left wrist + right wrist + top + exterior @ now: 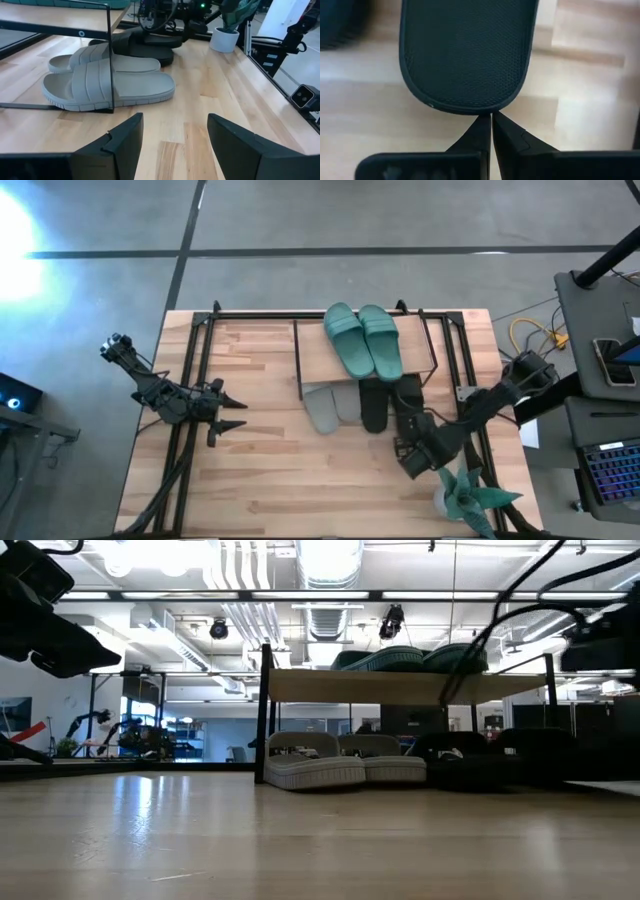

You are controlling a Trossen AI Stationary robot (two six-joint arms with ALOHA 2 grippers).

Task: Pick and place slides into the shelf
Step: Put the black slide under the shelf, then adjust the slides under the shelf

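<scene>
- The small low shelf [325, 352], a light wooden plank top on a thin black wire frame, stands on the pale wooden desk [300, 480] towards its far edge; every place below is told from this shelf.
- The pair of teal green slide sandals [363, 340] lies side by side on top of the shelf's plank, about midway between its left and right ends.
- The pair of light grey slide sandals [107, 82] sits on the desk under the plank, heels reaching out past the shelf's front edge, on the side nearer the left arm.
- One black slide sandal [373, 404] lies under the plank just beside the grey pair, on the right arm's side.
- The second black slide sandal [465, 55] lies next to it, farther towards the right arm; its rounded end meets the tips of the right claw [491, 118], whose fingers are pressed together with nothing between them.
- The right claw is low over the desk, in front of the shelf's corner on the right arm's side.
- The left claw [175, 142] hangs above the desk, well apart from the shelf on the left arm's side, its fingers spread apart and empty, pointing at the grey pair.
- A small white pot with a green leafy plant [462, 495] stands on the desk in front of the shelf, beyond the right claw.
</scene>
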